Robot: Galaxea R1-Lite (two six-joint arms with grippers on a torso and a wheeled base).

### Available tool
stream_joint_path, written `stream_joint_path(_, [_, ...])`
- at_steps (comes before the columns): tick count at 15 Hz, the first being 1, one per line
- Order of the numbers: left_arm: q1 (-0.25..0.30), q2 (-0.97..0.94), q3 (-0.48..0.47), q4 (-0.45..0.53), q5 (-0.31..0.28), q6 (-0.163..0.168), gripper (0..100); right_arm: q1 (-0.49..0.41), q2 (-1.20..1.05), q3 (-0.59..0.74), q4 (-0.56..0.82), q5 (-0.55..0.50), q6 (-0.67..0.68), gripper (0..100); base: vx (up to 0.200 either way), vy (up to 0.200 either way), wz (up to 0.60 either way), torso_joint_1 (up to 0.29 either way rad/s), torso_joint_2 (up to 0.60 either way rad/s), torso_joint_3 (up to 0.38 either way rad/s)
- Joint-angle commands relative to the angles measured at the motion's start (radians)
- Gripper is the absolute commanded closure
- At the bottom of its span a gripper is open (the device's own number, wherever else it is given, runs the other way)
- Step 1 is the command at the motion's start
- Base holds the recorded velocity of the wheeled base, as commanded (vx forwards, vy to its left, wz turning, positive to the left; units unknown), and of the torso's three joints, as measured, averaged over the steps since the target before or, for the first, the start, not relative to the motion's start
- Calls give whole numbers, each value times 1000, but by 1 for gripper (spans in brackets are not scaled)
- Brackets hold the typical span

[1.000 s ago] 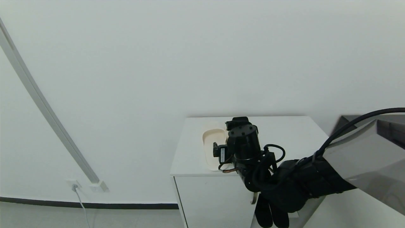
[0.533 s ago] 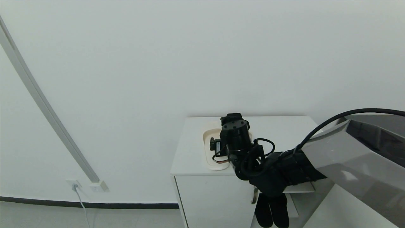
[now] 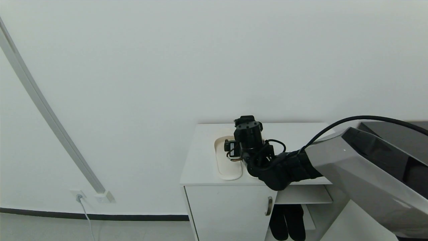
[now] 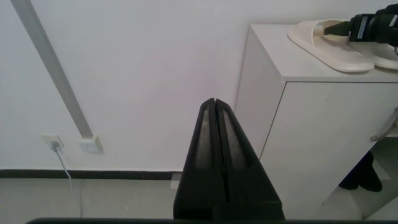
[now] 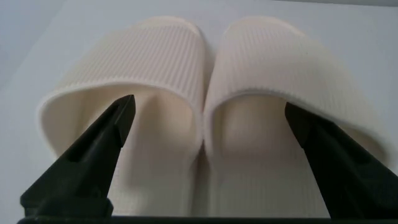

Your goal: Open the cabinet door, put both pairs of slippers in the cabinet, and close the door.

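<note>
Slippers (image 5: 249, 62), cream, atop cabinet (image 3: 200, 164); right claw (image 5: 208, 106) spread.

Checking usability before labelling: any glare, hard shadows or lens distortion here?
Head view: even light, no glare; the grey wall conduit bows, lens distortion; the black slippers sit shaded inside the white cabinet. Right wrist view: the ribbed cream slippers are softly lit, the open right gripper dark against them.

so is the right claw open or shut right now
Open: the right claw has its fingers spread wide, one at each of the cream slippers lying on the cabinet top.
</note>
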Motion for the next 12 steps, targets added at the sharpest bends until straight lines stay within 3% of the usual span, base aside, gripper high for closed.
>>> stream_joint_path(1, [0,1,0,0,1,0,100,-5,40,-47,16,-1,-4,0,0,0,0,0,0,0])
stream_joint_path(3, [0,1,0,0,1,0,100,-6,57,-78,23,-1,-5,0,0,0,0,0,0,0])
stream_joint_path(4, [0,1,0,0,1,0,100,-6,58,-78,23,-1,-8,100,0,0,0,0,0,0])
stream_joint_path(12, [0,1,0,-2,1,-2,100,-6,31,-73,19,-10,-11,100,0,0,0,0,0,0])
